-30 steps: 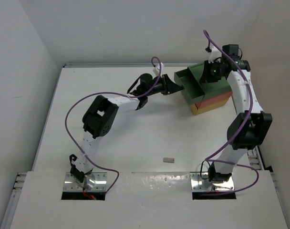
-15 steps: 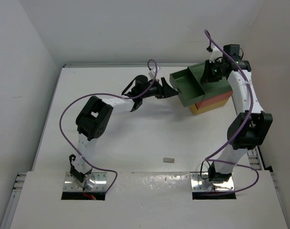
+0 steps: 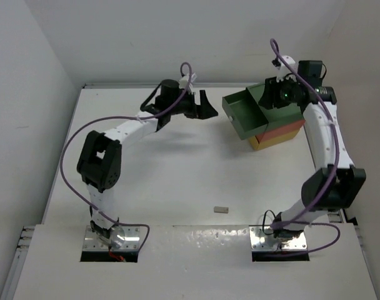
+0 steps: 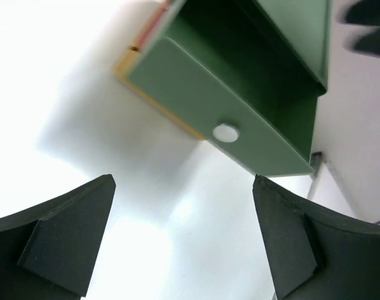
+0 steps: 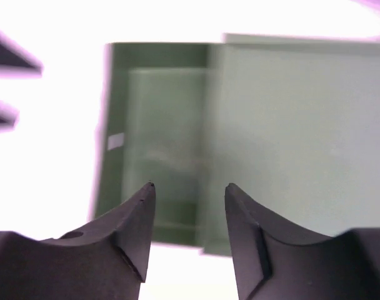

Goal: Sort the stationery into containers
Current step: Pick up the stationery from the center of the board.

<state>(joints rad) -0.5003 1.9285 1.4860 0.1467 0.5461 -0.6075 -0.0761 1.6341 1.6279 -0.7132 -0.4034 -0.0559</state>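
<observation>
Since a second earlier, the left gripper [image 3: 206, 105] had backed away leftward from the small green box drawer [image 3: 243, 116] and spread its jaws, while the right gripper's [image 3: 270, 97] jaws had parted. Seen from above, the green drawer stood pulled out to the left from the top of the stack, over the coral-red drawer [image 3: 285, 132] and the yellow drawer [image 3: 272, 143]. The left gripper hung near the drawer's front without touching it, and the right gripper hovered over the stack's top. A small grey eraser block [image 3: 221, 209] lay on the white table [image 3: 171, 169] near the front, well apart from the drawers.

From the left wrist, the left gripper [image 4: 182, 187] showed wide-open jaws holding nothing, facing the green drawer's front [image 4: 196, 94] and its round white knob [image 4: 225, 132].

From the right wrist, the right gripper [image 5: 190, 187] had its jaws apart and empty above the blurred green drawer [image 5: 159, 137].
</observation>
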